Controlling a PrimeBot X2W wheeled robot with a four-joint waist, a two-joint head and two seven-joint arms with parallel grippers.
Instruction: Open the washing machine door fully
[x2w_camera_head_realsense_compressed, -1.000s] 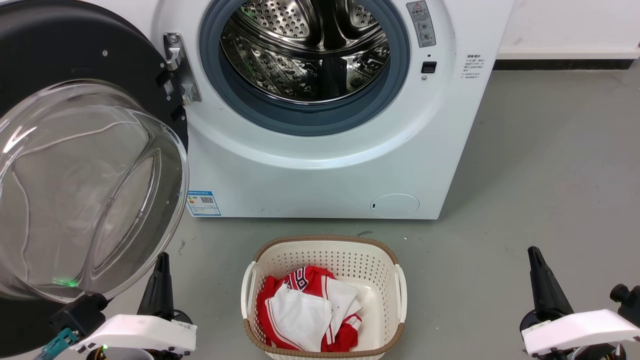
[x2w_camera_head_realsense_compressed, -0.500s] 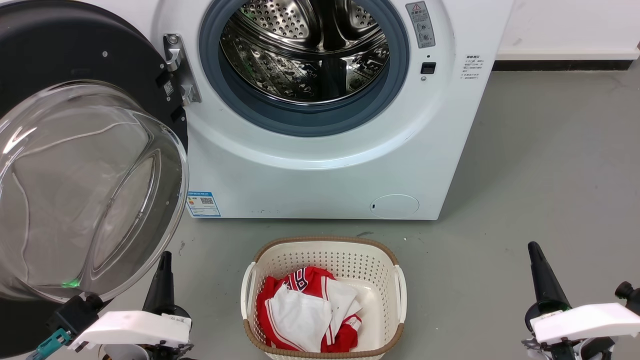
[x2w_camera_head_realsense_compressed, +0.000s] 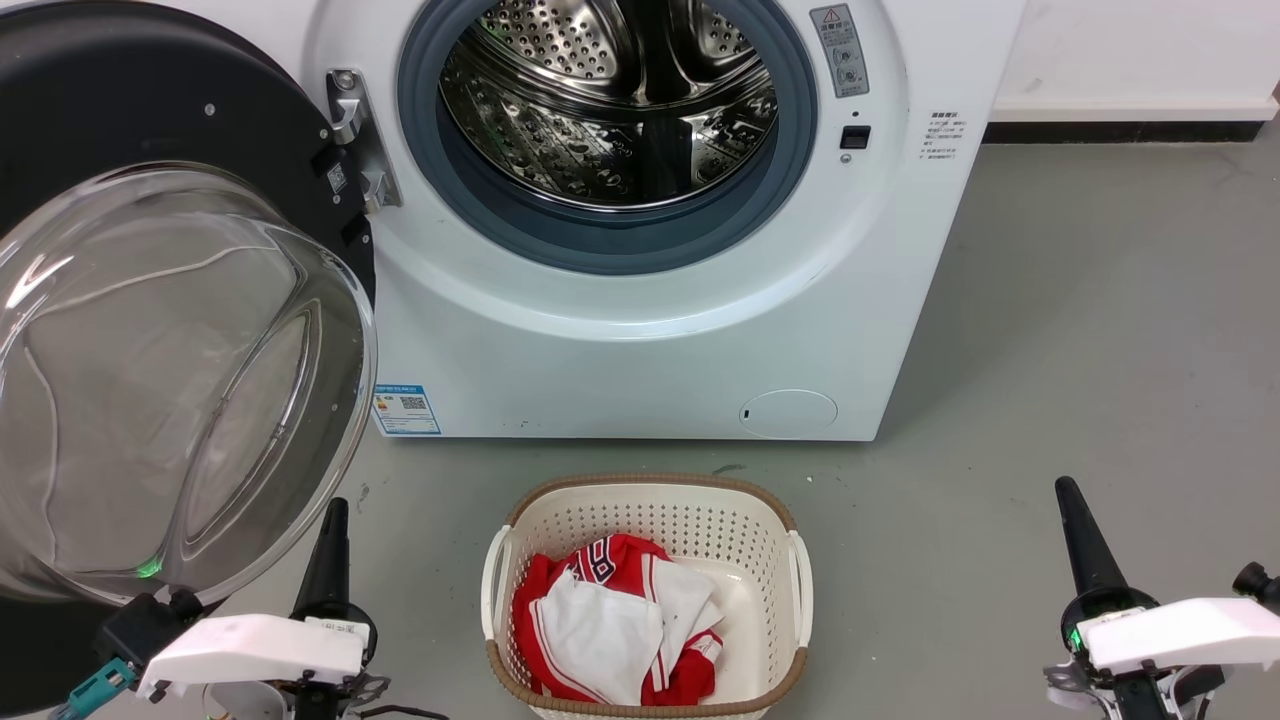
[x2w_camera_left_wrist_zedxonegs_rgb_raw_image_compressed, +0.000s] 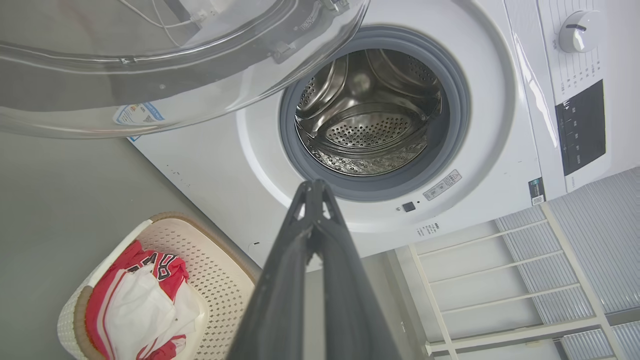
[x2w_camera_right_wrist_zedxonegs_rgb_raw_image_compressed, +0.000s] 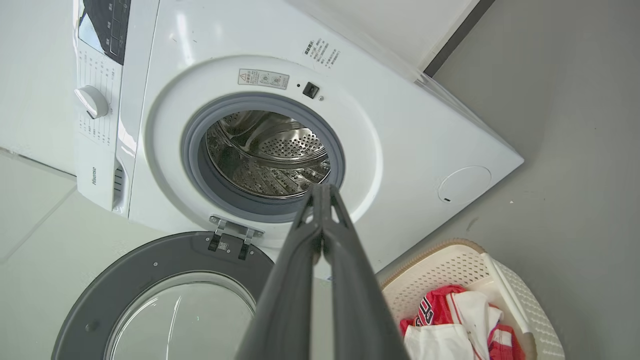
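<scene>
the washing machine door, a glossy black ring around a bulging clear glass bowl, stands wide open on its hinge at the left of the washing machine, its inner face toward the head camera and the steel drum exposed. a hisense logo marks the control strip. the blue label sticker low on the front and the grey warning sticker beside the opening are too small to read. the left gripper points up near the bowl's lower edge, fingers pressed together and empty. the right gripper rises well to the right, also closed on nothing.
</scene>
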